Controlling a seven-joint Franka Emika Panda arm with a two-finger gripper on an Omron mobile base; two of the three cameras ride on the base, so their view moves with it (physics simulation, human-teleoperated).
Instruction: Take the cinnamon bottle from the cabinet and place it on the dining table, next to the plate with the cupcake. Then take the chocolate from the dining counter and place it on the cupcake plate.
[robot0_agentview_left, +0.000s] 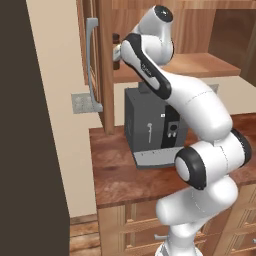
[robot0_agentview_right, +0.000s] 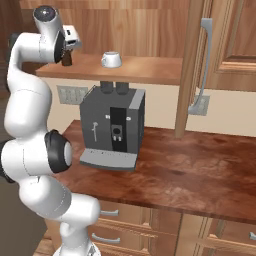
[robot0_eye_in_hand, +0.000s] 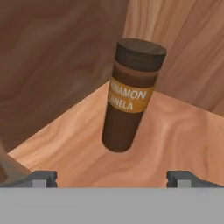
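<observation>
The pincer (robot0_eye_in_hand: 112, 179) is wide open and holds nothing. The cinnamon bottle (robot0_eye_in_hand: 130, 96) stands upright just ahead of it, in the middle between its tips, on the cabinet (robot0_eye_in_hand: 61, 57) shelf. It should go straight ahead until the tips sit on both sides of the bottle, then squeeze gently below the cap so it does not tip.

Two base views flank the arm, sharing the coffee machine (robot0_agentview_left: 152, 127); the hand view looks closely at the cabinet (robot0_eye_in_hand: 61, 57) shelf.
</observation>
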